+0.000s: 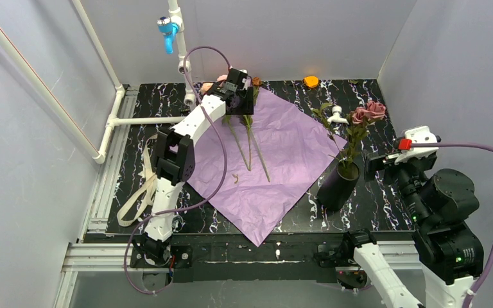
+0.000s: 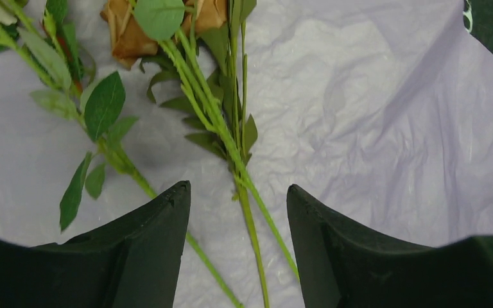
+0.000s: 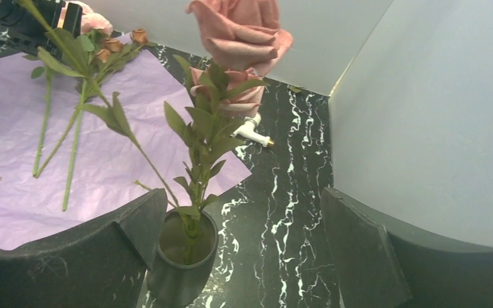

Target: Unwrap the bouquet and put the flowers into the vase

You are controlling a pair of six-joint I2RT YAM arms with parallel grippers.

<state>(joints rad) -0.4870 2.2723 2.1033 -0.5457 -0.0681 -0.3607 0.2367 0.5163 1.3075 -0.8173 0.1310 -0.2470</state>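
Observation:
The bouquet's wrapper lies spread flat as a lilac paper sheet [image 1: 289,151] [image 2: 372,128] [image 3: 13,128]. Three leafy flowers [image 1: 250,144] [image 3: 70,147] rest on it, heads at the far edge. My left gripper [image 1: 239,90] [image 2: 237,192] hangs over them just below the heads, open, with two green stems [image 2: 251,224] lying between its fingers untouched; a rusty brown rose [image 2: 125,35] lies ahead. The black vase [image 1: 338,186] [image 3: 180,269] stands at the sheet's right corner and holds pink roses [image 1: 368,112] [image 3: 241,29]. My right gripper [image 1: 377,164] [image 3: 244,202] is open, just right of the vase.
A beige ribbon [image 1: 138,186] lies at the table's left edge. White pipe rails [image 1: 147,120] run along the left. A small white fitting [image 1: 337,115] and an orange object [image 1: 311,81] sit at the back. Grey walls close in on three sides.

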